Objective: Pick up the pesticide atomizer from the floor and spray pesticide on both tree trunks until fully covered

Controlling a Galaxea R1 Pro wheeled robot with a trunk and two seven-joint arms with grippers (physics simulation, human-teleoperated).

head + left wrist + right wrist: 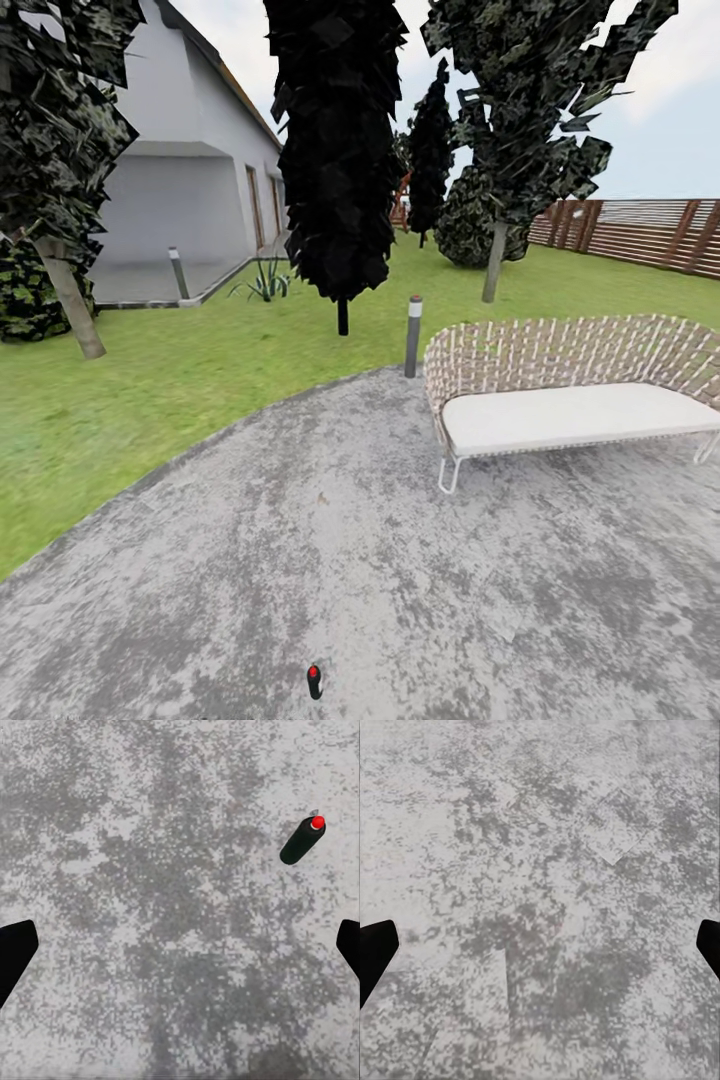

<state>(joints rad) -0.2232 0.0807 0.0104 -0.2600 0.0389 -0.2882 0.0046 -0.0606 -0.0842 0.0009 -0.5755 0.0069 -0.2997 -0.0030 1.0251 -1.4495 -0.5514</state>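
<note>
Standing on the grey mottled concrete paving, the small dark green-black pesticide atomizer with its red top sits at the near edge of your head view, well apart from everything else. Your left wrist view finds the same bottle upright on bare paving, red cap on top, off to one side of the line between the fingers. The left gripper has its jaws spread wide, a dark fingertip at each edge of that view, touching nothing. The right gripper is likewise spread wide over bare concrete, holding nothing.

Beyond the bottle, the paving's curved edge meets the green lawn. A woven wicker bench with a white cushion stands on the paving to your right, with a grey bollard light just beside its left end. Farther out you have one pale grey-brown trunk leaning at the left and another beyond the bench, a dark cypress-like tree between them. A white house stands behind, and a brown slatted wooden fence closes the right side.
</note>
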